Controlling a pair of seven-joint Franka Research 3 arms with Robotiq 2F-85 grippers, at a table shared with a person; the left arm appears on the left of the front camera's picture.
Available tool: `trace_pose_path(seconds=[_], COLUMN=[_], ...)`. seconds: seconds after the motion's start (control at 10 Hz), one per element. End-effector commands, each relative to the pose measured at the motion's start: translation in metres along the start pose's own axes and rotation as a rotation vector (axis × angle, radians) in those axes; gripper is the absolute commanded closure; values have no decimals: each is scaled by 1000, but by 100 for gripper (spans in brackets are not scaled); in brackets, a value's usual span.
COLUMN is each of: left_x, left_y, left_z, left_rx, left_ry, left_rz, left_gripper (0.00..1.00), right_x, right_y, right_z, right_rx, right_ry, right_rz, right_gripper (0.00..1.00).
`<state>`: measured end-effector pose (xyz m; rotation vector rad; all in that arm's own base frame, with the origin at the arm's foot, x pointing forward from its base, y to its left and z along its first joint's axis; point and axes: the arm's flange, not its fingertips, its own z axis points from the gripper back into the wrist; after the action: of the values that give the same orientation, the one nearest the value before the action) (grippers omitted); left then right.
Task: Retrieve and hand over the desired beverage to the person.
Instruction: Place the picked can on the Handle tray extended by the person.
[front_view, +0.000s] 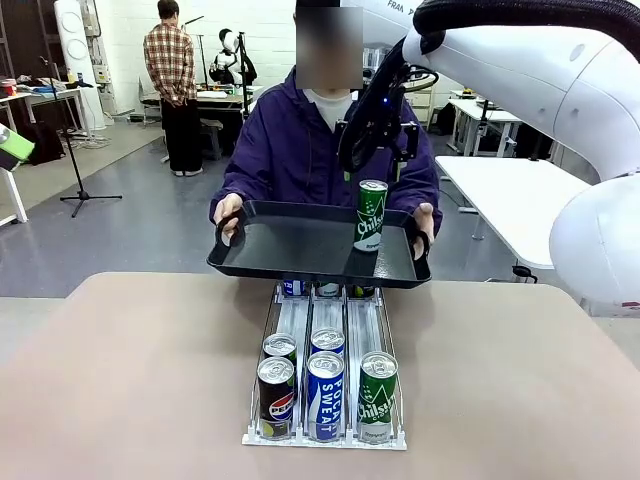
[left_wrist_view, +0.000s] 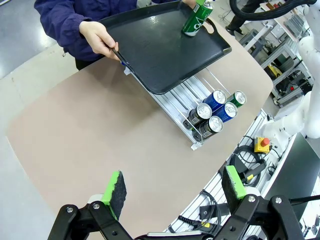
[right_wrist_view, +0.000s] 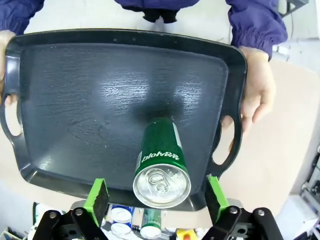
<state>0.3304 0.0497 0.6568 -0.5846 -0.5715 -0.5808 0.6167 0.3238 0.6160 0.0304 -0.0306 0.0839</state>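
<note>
One green can (front_view: 372, 215) stands upright on the black tray (front_view: 280, 240), which the person (front_view: 290, 140) holds by both handles over the far edge of the table (front_view: 120, 380). We see the right gripper (right_wrist_view: 157, 192) just above the can, jaws spread clear of its sides. The risk, we judge, is a finger clipping the rim on retreat, or a tilt of the hand-held tray toppling the can. The left gripper (left_wrist_view: 175, 185) hovers apart-jawed over the table.

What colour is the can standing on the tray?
Green with white lettering; the can shows best in the front view.
</note>
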Motion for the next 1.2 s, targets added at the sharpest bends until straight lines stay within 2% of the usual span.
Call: trace_pose_path(seconds=[0.0, 0.2, 0.4, 0.6, 0.8, 1.1], left_x=[0, 0, 0, 0, 0, 0], left_y=[1, 1, 1, 1, 1, 1], left_z=[2, 2, 2, 2, 2, 2], left_rx=[-7, -7, -7, -7, -7, -7], left_ry=[-5, -5, -5, -5, -5, -5], left_rz=[-13, -13, -13, -13, -13, -13], left_gripper=[0, 0, 0, 0, 0, 0], right_x=[17, -29, -110, -172, -214, -236], right_y=[7, -7, -40, -72, -92, -126], right_z=[23, 53, 81, 84, 64, 54], right_rx=[38, 63, 138, 164, 163, 147], right_ry=[-2, -59, -162, -221, -199, -188], right_rz=[22, 10, 23, 4, 27, 35], right_gripper=[0, 0, 0, 0, 0, 0])
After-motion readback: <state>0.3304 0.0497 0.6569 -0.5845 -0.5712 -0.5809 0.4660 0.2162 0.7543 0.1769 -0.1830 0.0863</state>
